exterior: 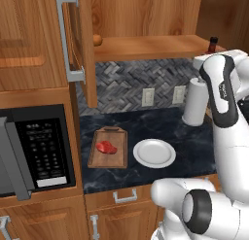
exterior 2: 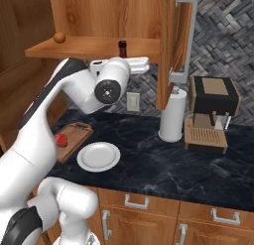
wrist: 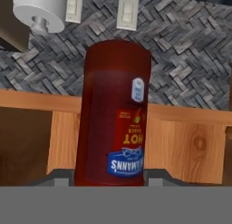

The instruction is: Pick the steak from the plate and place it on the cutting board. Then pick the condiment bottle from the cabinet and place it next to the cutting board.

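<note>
The condiment bottle point(wrist: 115, 109) is close before the hand camera, dark red with a red label, flanked by the two fingertips point(wrist: 61, 177); my gripper point(wrist: 108, 178) is shut on it. From the base, its black cap point(exterior: 213, 42) pokes above my arm at the right end of the cabinet point(exterior: 146, 47) shelf, and the bottle point(exterior 2: 122, 47) is held in the air in front of the shelf's edge by my gripper point(exterior 2: 124, 58). The steak point(exterior: 106, 147) lies on the cutting board point(exterior: 99, 160). Beside the board sits the bare white plate point(exterior: 154, 153).
The open cabinet door point(exterior: 80, 44) juts out left of the shelf. A paper-towel roll point(exterior: 196, 102) stands below the shelf's right end, a coffee machine point(exterior 2: 211, 112) further right. The microwave point(exterior: 34, 151) is left of the board. A small orange ball point(exterior: 97, 39) rests on the shelf.
</note>
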